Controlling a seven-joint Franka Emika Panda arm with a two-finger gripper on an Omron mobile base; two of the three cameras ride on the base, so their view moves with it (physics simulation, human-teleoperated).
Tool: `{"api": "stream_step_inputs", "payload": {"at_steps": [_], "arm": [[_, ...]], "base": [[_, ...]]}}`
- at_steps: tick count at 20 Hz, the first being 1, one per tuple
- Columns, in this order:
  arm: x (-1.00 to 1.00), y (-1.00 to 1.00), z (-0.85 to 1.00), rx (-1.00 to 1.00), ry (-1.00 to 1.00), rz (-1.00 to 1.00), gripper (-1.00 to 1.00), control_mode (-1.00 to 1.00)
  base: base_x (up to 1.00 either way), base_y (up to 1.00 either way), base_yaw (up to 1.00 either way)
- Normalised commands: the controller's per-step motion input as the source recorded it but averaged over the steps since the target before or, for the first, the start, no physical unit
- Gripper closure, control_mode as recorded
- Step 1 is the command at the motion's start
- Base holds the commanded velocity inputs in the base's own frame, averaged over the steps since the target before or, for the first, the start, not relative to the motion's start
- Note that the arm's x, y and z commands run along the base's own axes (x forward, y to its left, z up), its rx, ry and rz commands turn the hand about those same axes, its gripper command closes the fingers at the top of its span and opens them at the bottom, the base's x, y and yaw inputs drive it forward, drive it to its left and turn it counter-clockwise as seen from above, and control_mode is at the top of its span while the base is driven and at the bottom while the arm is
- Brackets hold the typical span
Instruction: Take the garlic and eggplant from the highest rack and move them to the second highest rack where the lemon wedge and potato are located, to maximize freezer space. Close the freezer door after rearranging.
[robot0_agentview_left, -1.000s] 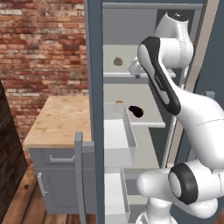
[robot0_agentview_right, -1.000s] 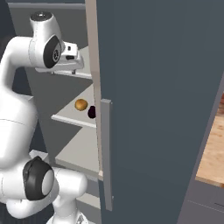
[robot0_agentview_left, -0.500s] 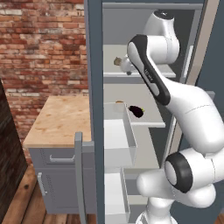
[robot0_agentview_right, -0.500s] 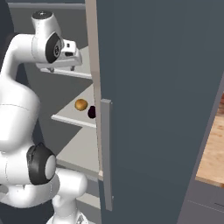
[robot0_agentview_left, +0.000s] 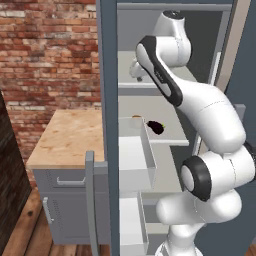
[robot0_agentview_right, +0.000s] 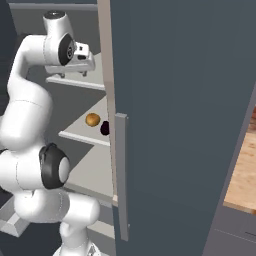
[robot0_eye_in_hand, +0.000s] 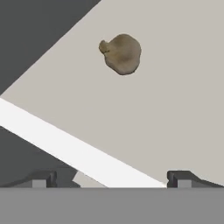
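Note:
The garlic (robot0_eye_in_hand: 121, 54), a lumpy grey-beige bulb, lies on the highest rack (robot0_eye_in_hand: 175, 109) ahead of my open gripper (robot0_eye_in_hand: 111, 179), clear of both fingertips. In the left base view my gripper (robot0_agentview_left: 136, 72) hangs just over that top shelf (robot0_agentview_left: 127, 86) and covers the garlic. The right base view has the gripper (robot0_agentview_right: 74, 74) above the same board (robot0_agentview_right: 75, 82). One level down, the dark eggplant (robot0_agentview_right: 105, 128) and the golden potato (robot0_agentview_right: 92, 119) sit side by side on the second highest rack (robot0_agentview_right: 75, 136). The eggplant (robot0_agentview_left: 156, 127) also rests there in the left base view. The freezer door (robot0_agentview_right: 185, 125) stands open.
The door's white inner bins (robot0_agentview_left: 135, 155) jut out beside the shelves, close to my arm. Its long handle (robot0_agentview_right: 121, 175) shows in the left base view. A wooden-topped cabinet (robot0_agentview_left: 65, 140) and a brick wall (robot0_agentview_left: 50, 50) lie left of the freezer.
My hand has swung left along the top rack to the garlic's spot, its jaws open throughout. The eggplant and potato have stayed put.

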Motion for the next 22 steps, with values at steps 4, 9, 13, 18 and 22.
{"api": "stream_step_inputs", "payload": {"at_steps": [4, 9, 13, 18, 22], "arm": [[0.53, 0.15, -0.02, 0.0, 0.0, 0.0, -1.0, -1.0], [0.56, 0.07, -0.08, 0.0, 0.0, 0.0, -1.0, -1.0], [0.54, 0.0, -0.1, 0.0, 0.0, 0.0, -1.0, -1.0], [0.48, 0.03, -0.09, 0.0, 0.0, 0.0, -1.0, -1.0], [0.28, 0.1, 0.0, 0.0, 0.0, 0.0, -1.0, -1.0]], "base": [[0.0, 0.0, 0.0], [0.0, 0.0, 0.0], [0.0, 0.0, 0.0], [0.0, 0.0, 0.0], [0.0, 0.0, 0.0]]}}
